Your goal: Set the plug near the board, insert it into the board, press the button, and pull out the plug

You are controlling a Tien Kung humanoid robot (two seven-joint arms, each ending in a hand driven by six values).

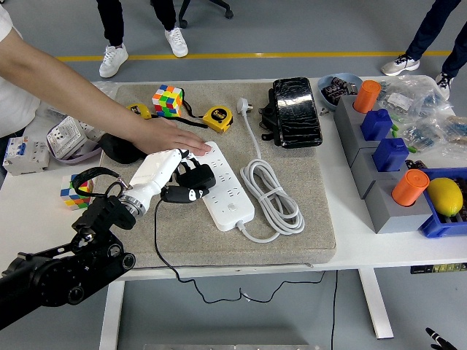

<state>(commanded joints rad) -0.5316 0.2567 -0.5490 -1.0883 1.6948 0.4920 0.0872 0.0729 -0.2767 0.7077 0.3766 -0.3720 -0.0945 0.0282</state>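
Where bin (435, 221) walls rise, lemon (445, 195) inside.

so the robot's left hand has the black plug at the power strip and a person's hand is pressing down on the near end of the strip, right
Not quite. The head view shows the person's hand resting on the far end of the white power strip, not the near end. The rest holds: the robot's left hand grips the black plug at the strip's left edge.

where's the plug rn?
Head view, left of centre: the black plug is held in the left hand at the left edge of the white power strip, just below a person's hand resting on the strip's far end.
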